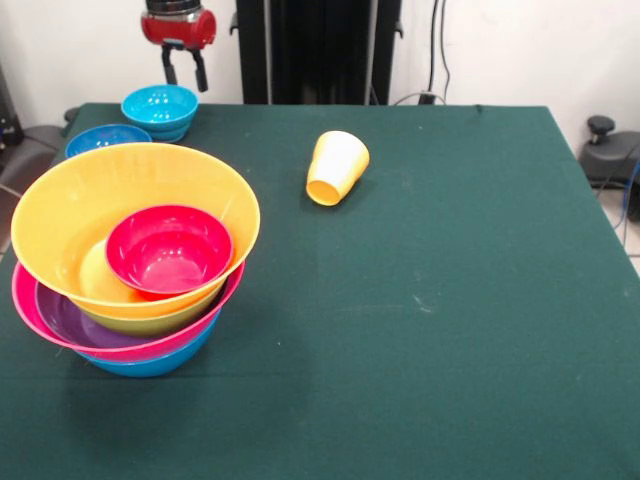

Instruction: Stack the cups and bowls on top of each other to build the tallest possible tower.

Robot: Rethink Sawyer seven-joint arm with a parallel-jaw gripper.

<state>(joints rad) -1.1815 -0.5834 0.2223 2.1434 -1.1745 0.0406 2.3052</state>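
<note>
The tower stands at the front left. From the bottom it is a blue bowl (150, 362), a pink bowl (22, 295), a purple bowl (70, 322), a green bowl (150, 322) and a large orange bowl (130, 190) that leans. A small red bowl (168, 250) lies inside the orange one. The yellow-orange cup (337, 167) lies on its side at mid-table, base toward the camera. A light blue bowl (160, 105) sits at the far left. My gripper (185, 70) hangs open and empty just above and behind it. The red cup is out of view.
A dark blue bowl (103, 138) sits left of the light blue one, partly hidden behind the orange bowl's rim. The green table (450, 300) ends near the tower on the left. Cables and a black stand are past the right edge.
</note>
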